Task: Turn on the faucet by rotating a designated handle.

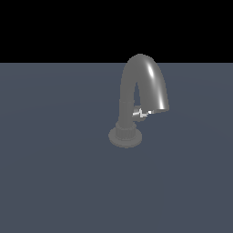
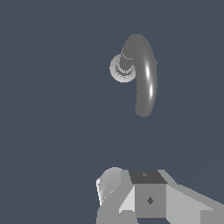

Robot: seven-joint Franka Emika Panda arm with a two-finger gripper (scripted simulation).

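1. Dark grey glossy metal formed the faucet (image 1: pixel 142 86), an arched tube like an upside-down U that stood upright on a flat slate-blue surface (image 1: pixel 54 173), right of centre in the exterior view.
2. A ribbed collar (image 1: pixel 125 131) sat above its round flat base (image 1: pixel 124 139).
3. The handle (image 1: pixel 139 113), a small bright silvery stub, projected sideways from the lower column, under the arch near the spout mouth.
4. From the wrist view, the faucet (image 2: pixel 143 74) appeared from above, well apart from the gripper (image 2: pixel 146 197).
5. Only grey blocky parts of the gripper showed at the frame edge; whether its fingers were apart or together could not be told.
6. No brand, label or writing was readable.
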